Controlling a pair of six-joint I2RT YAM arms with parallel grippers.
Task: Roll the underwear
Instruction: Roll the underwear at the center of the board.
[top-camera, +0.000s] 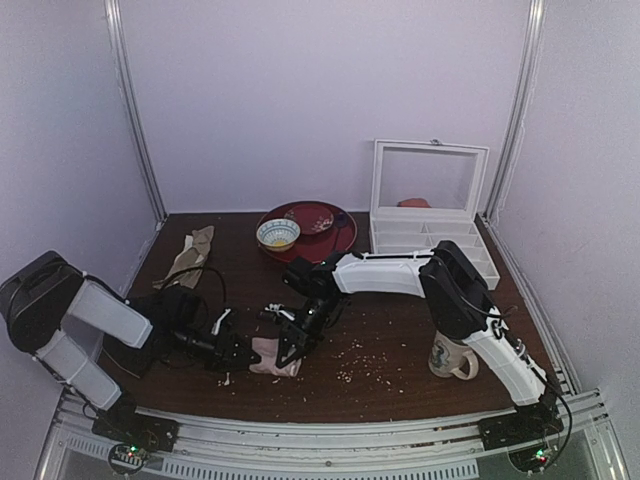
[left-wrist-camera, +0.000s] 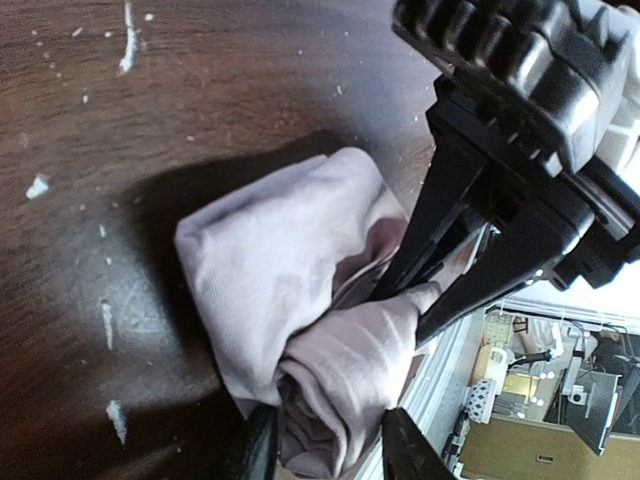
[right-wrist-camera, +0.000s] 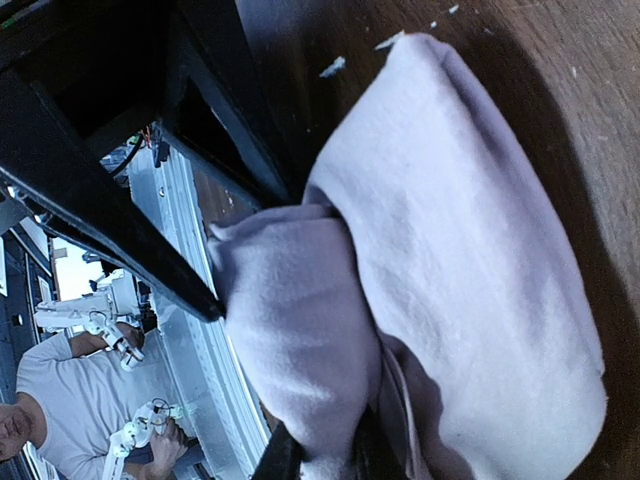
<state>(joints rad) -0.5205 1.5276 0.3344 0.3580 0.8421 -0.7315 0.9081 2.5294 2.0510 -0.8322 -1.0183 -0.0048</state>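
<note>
The pale pink thin-fabric underwear (left-wrist-camera: 270, 260) lies bunched on the dark wooden tabletop (top-camera: 400, 330) near its front edge, with the left end effector (left-wrist-camera: 330, 455) (fingers mostly cut off in its own wrist view) clamped around the rolled end, the right end effector (left-wrist-camera: 408, 305) pinched shut on a fold, and the waistband impossible to pick out.

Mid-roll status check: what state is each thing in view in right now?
underwear: loosely rolled into a bundle.
left gripper: closed around the underwear's bunched end.
right gripper: pinched shut on the underwear.
box: lid raised, open.
mug: upright.
bowl: upright, on the red plate.
</note>
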